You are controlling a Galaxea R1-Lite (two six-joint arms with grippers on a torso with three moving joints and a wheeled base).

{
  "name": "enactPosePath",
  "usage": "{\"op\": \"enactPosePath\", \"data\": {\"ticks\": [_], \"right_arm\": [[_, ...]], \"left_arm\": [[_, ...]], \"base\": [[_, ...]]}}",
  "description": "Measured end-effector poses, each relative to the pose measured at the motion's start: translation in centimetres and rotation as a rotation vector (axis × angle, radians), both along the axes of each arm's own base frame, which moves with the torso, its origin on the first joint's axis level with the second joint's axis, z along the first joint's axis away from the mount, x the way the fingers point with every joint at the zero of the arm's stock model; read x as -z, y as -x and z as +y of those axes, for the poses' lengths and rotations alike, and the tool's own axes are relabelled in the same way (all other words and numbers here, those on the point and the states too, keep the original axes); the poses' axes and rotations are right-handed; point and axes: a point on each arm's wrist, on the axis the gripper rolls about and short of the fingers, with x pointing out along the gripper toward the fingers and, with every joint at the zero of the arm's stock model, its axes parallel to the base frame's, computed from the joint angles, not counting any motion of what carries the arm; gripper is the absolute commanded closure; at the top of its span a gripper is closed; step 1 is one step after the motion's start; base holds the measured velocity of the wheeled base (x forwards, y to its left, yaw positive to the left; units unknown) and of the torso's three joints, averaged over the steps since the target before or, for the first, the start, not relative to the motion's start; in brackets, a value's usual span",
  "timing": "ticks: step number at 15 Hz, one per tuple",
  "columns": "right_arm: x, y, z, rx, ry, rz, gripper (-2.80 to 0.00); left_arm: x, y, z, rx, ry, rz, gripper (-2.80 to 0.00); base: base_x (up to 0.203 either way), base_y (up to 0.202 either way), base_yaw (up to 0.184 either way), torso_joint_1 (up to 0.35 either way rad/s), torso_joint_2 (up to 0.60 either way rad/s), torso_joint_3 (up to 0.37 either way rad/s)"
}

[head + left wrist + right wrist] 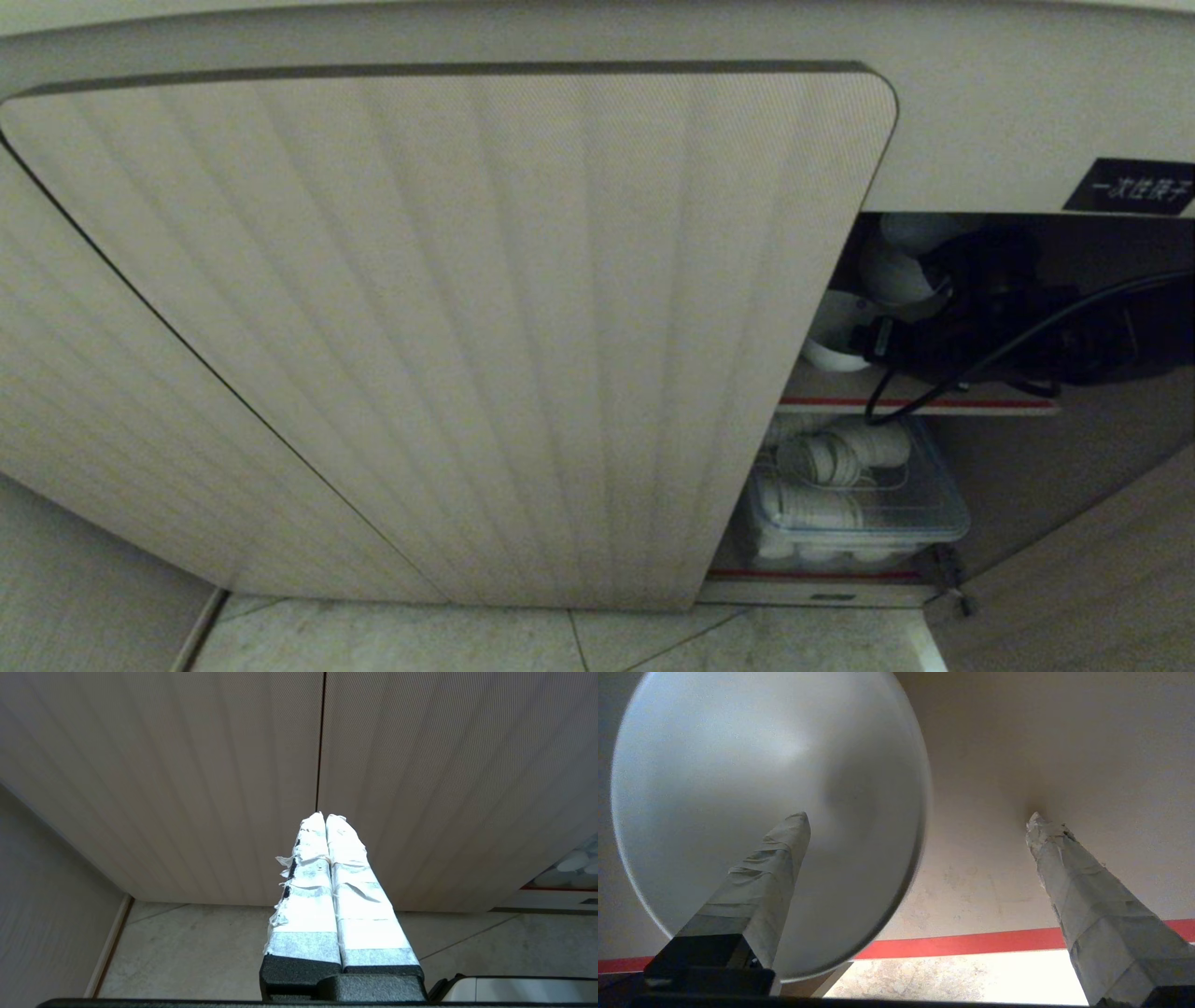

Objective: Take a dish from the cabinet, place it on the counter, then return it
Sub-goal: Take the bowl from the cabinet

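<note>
1. The cabinet (448, 308) fills the head view; its ribbed door stands across the middle, and the open compartment shows at about 3 o'clock.
2. The right gripper (915, 819) is inside that compartment, above the upper shelf (920, 403) with its red edge.
3. Its jaws are spread wide, and nothing is clamped between them.
4. In the right wrist view the dish (770, 812), a round white bowl, lies at about 10 o'clock from the gap between the fingers. One taped finger (766, 877) crosses in front of its face; the other finger stands well apart from it, over bare shelf. Whether the near finger touches the dish cannot be told.
5. In the head view a white bowl shows at about 9 o'clock from the dark arm, on the upper shelf.
6. On the lower shelf sits a clear plastic bin (920, 518) holding white crockery.
7. The left gripper (325, 815) hangs outside, before the closed ribbed doors and above the tiled floor (210, 952), its taped fingers pressed together and holding nothing.
</note>
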Motion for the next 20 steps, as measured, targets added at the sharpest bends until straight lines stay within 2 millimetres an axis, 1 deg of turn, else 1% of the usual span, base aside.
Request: {"op": "enactPosePath", "data": {"ticks": [8,13,20], "right_arm": [[0.0,-0.9,0.1,0.005,-0.015,0.001,-2.8],[0.1,-1.1,0.2,0.013,-0.025,0.011,-2.8],[-0.5,-1.5,0.2,0.013,-0.023,0.035,-2.8]], "left_arm": [[0.0,0.0,0.0,0.0,0.0,0.0,0.0],[0.0,0.0,0.0,0.0,0.0,0.0,0.0],[0.0,0.0,0.0,0.0,0.0,0.0,0.0]], "base": [[0.0,0.0,0.0,0.0,0.0,0.0],[0.0,0.0,0.0,0.0,0.0,0.0],[0.0,0.0,0.0,0.0,0.0,0.0]]}}
